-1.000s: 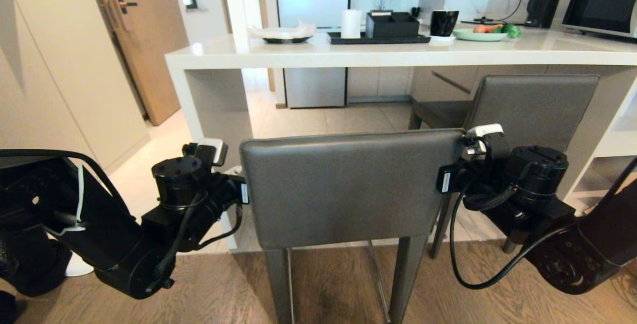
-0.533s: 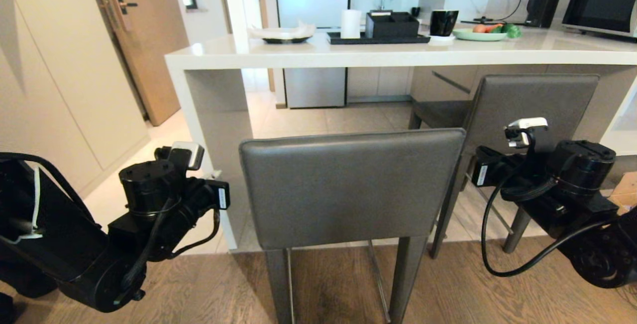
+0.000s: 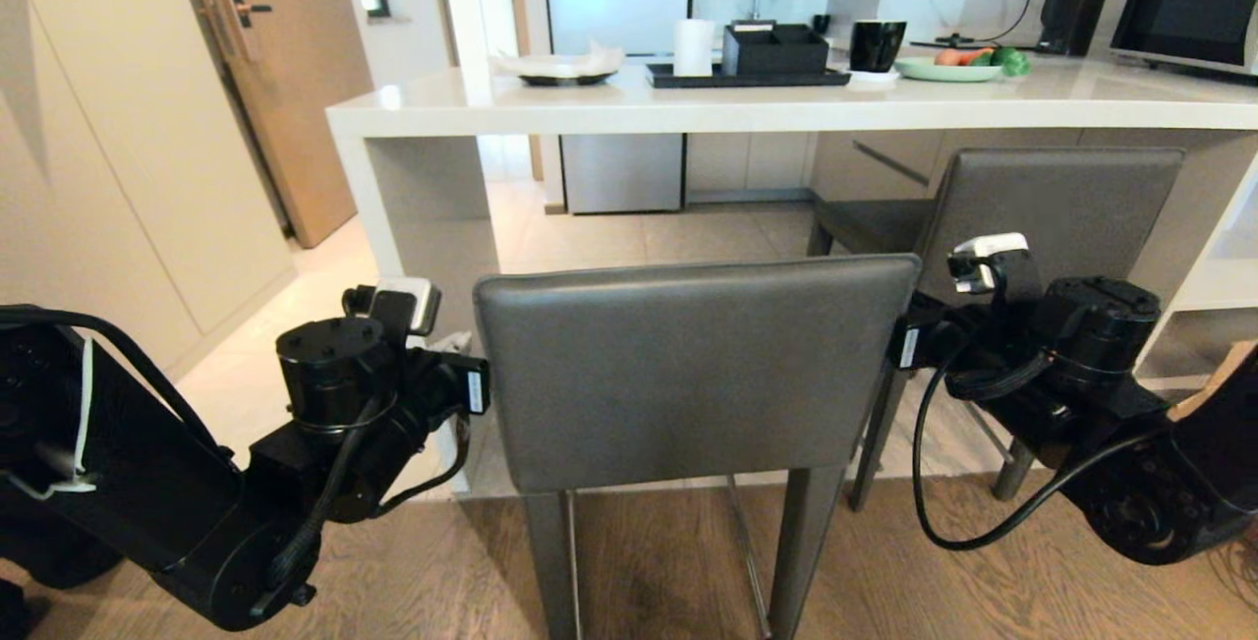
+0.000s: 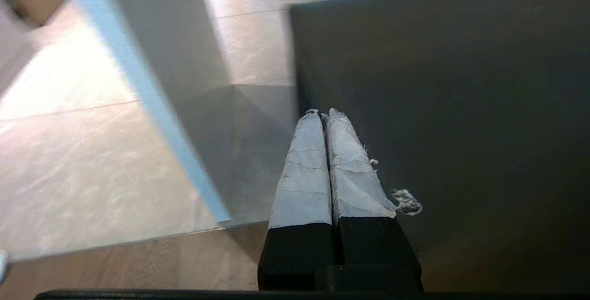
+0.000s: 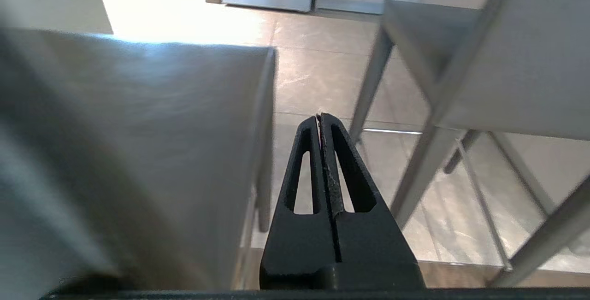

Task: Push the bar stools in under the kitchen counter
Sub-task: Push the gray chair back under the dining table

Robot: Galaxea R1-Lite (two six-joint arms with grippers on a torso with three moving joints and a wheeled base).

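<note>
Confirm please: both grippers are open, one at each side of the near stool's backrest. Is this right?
Not quite. The left gripper and right gripper are shut, as both wrist views show. They do flank the near stool's backrest.

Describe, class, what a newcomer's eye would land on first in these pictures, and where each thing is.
The near stool fills the middle foreground, its grey backrest flanked by two black arms: the left hand by its left edge, the right hand by its right edge, both shut. Behind it, the white counter spans the room, with the second stool tucked under it on the right.
</note>
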